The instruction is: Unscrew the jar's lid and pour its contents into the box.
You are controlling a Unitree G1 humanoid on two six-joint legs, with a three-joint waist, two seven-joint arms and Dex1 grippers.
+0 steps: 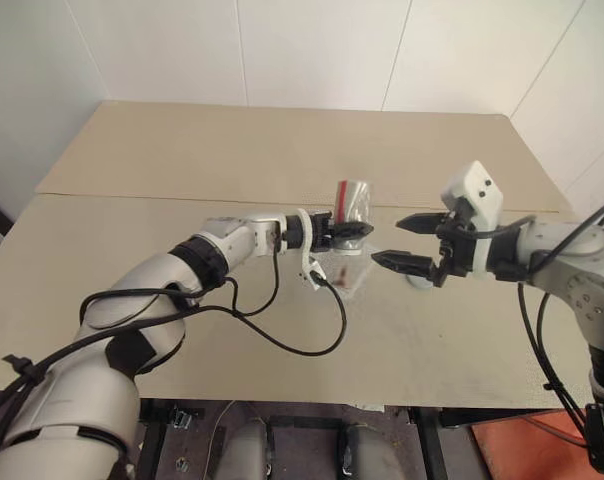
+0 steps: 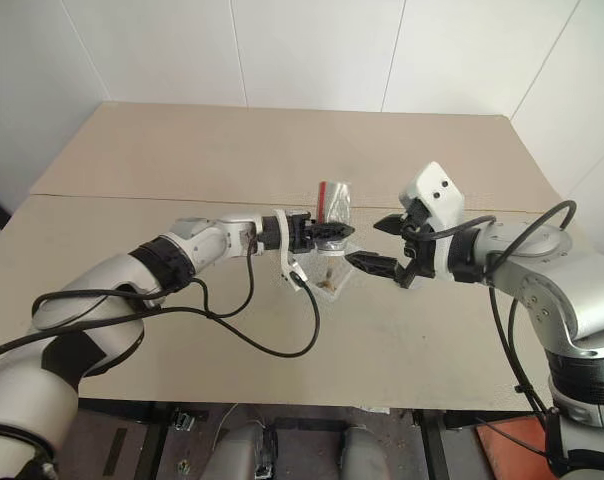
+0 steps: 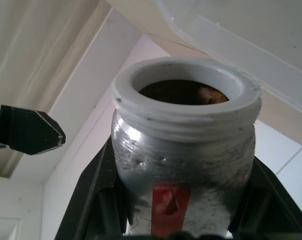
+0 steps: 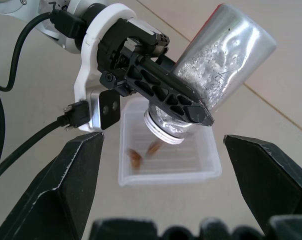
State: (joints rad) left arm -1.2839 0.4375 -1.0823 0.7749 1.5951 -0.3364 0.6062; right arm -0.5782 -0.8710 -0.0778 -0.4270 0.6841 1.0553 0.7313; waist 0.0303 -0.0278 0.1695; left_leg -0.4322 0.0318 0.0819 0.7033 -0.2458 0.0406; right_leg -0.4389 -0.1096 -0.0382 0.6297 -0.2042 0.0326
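Jar (image 4: 211,75) tips mouth-down over the box (image 4: 166,170), clamped in the left gripper (image 1: 347,232). Brown bits (image 4: 136,157) lie inside. Right gripper (image 1: 412,245) waits wide apart; keep tipping slowly, I think.

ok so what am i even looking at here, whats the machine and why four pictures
It is a humanoid robot with two arms, each ending in a two-fingered black gripper. Two pictures come from cameras in its head, looking down over a tan table. The other two come from cameras on each wrist. The left gripper is shut on a small jar, tipped mouth-down with its lid off, over a clear plastic box on the table. A few brown bits already lie in the box. The right gripper hangs open beside the jar, holding nothing.
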